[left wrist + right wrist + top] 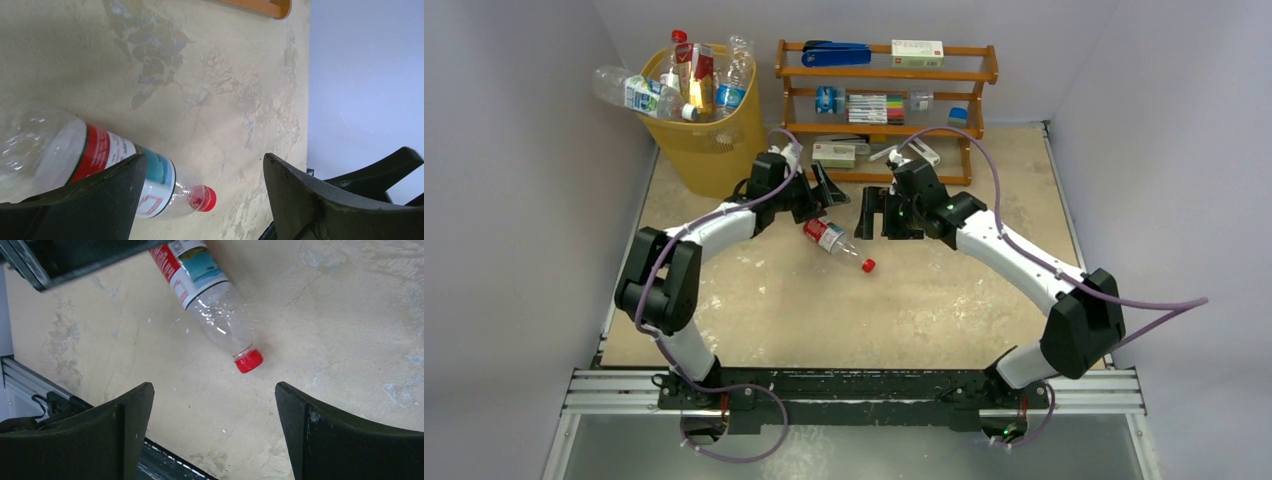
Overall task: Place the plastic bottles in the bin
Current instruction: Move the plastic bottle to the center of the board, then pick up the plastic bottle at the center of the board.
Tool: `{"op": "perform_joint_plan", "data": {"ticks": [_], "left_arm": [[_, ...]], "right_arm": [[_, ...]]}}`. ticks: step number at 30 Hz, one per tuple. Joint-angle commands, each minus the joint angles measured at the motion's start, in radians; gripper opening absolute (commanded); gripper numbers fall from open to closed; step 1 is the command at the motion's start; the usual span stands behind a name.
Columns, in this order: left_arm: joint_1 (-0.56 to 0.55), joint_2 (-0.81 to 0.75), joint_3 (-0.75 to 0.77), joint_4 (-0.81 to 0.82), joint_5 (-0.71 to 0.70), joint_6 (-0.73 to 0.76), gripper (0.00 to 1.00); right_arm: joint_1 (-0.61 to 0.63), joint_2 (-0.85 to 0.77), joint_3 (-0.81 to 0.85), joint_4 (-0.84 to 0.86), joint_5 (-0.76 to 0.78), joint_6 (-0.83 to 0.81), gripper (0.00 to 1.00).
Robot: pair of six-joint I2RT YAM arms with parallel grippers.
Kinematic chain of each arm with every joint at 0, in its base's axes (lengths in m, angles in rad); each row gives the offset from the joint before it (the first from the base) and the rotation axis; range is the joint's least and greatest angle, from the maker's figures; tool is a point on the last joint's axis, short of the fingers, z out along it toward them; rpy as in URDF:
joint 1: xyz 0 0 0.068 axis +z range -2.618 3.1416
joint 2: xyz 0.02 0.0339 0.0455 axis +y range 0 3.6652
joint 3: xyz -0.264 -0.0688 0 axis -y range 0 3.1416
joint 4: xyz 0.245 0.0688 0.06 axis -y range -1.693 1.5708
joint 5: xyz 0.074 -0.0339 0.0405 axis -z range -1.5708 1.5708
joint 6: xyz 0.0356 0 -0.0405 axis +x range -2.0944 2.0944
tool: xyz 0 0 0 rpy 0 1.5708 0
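Note:
A clear plastic bottle (832, 240) with a red, white and blue label and a red cap lies on its side on the table between my grippers. It shows in the left wrist view (105, 165) and the right wrist view (215, 305). My left gripper (819, 192) is open, just above the bottle's base end, and holds nothing. My right gripper (876, 213) is open and empty, right of the bottle. The yellow-orange bin (709, 145) stands at the far left, with several bottles (694, 80) sticking out of it.
A brown wooden shelf rack (886, 75) stands at the back with a blue stapler (836, 53), white boxes and pens. Grey walls close in the left and right sides. A metal rail (854, 392) runs along the near edge.

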Motion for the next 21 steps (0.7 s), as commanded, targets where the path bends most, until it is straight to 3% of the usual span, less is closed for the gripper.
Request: {"op": "perform_joint_plan", "data": {"ticks": [1,8,14,17,21], "left_arm": [[-0.043,-0.043,-0.099,0.099,-0.052,-0.055,0.86],[-0.054,-0.151,-0.179,0.112,-0.186,-0.052,0.86],[-0.047,-0.177,-0.013,-0.023,-0.234,0.014,0.87],[-0.039,-0.275,-0.013,-0.100,-0.272,0.003,0.87],[-0.030,-0.517,-0.120,-0.303,-0.462,-0.032,0.87]], "right_arm": [[0.000,0.024,-0.026,-0.004,-0.036,-0.052,0.92],[0.009,0.032,-0.100,0.096,-0.089,-0.099,0.88],[0.032,0.042,-0.114,0.120,-0.108,-0.133,0.86],[0.122,0.039,-0.103,0.136,-0.104,-0.158,0.86],[0.279,0.100,-0.087,0.134,-0.077,-0.168,0.86]]}}
